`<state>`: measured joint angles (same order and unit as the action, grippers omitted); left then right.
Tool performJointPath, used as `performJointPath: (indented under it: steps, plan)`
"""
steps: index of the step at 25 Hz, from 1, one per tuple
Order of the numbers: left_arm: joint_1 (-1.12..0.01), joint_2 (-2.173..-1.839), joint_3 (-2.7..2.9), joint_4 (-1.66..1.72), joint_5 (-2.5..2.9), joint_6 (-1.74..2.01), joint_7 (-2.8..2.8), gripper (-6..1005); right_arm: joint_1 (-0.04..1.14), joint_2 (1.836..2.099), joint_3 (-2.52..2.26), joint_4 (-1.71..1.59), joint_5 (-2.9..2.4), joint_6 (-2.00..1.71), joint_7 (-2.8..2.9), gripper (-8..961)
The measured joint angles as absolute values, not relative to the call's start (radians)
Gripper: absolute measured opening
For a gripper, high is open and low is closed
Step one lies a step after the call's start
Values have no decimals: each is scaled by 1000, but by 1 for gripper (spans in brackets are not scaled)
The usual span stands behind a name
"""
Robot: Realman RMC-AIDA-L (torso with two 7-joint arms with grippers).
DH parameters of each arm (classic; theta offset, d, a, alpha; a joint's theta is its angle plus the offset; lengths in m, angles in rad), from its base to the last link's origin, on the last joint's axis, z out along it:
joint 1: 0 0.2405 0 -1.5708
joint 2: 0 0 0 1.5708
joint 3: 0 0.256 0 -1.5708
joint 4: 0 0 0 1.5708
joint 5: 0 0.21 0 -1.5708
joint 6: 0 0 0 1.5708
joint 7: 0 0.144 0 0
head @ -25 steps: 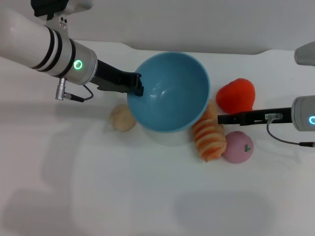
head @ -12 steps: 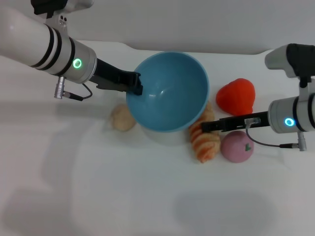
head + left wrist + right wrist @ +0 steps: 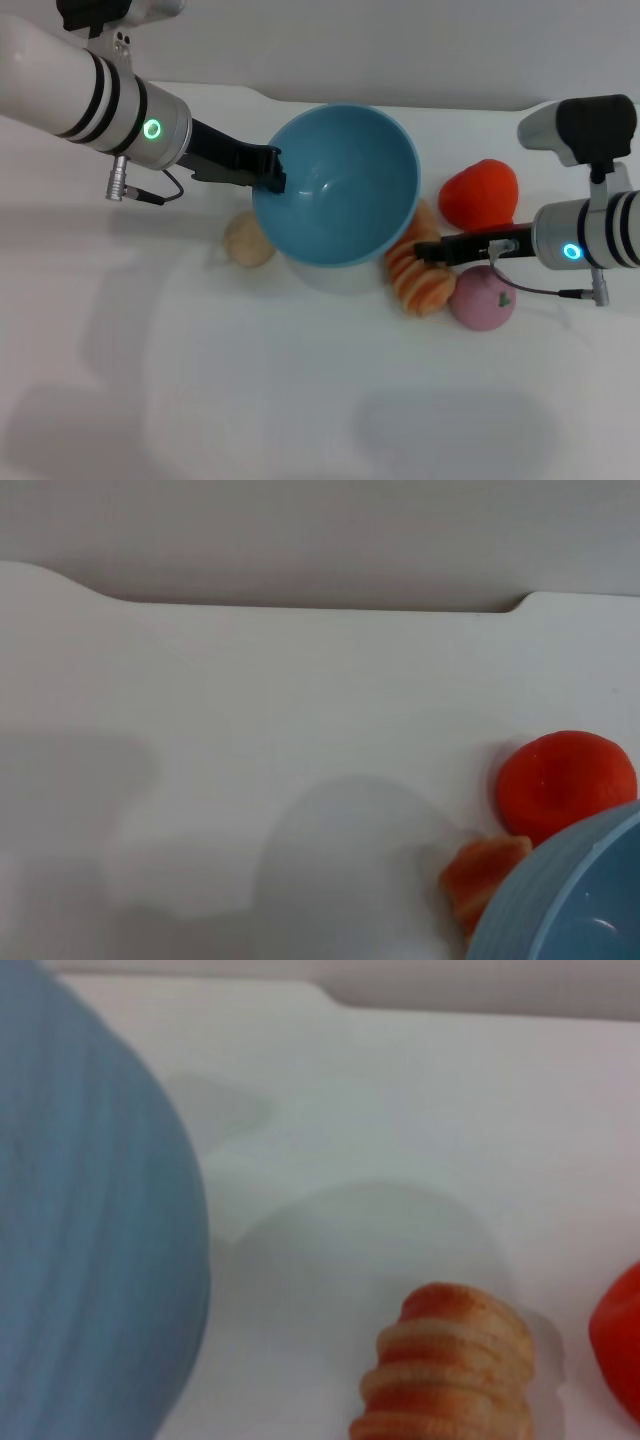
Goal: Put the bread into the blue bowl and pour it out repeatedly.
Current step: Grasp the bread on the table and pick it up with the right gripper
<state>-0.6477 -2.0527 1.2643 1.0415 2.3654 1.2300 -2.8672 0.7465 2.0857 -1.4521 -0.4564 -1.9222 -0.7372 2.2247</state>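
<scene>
Lying under the right pincer, open above it: bread, beside blue bowl gripped by left pincer.

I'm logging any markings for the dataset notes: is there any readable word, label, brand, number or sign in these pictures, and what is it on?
None readable: no words, labels, brands or numbers show on the blue bowl, the bread, the toys or the table.
The arms carry only glowing green and blue ring lights, no text.

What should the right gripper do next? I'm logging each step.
Probably close on the bread, lift it and carry it over the bowl: the right gripper is open above it, the bowl is empty, and the left gripper holds its rim.
</scene>
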Motion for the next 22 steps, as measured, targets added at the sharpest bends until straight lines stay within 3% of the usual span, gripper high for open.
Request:
performJointPath:
  steps: [2, 12, 22]
  plan:
    - [-648, -2052, 1265, 1042, 2365, 1229, -2867, 19, 730, 2081, -1455, -471, -1887, -737, 2204, 556]
    - [-645, -2051, 1264, 1034, 2367, 1233, -2867, 21, 548, 2065, -1407, -730, -1864, -802, 2148, 237]
    - [-647, -2049, 1262, 999, 2367, 1240, -2866, 19, 455, 2071, -1223, -942, -1855, -921, 1990, 167]
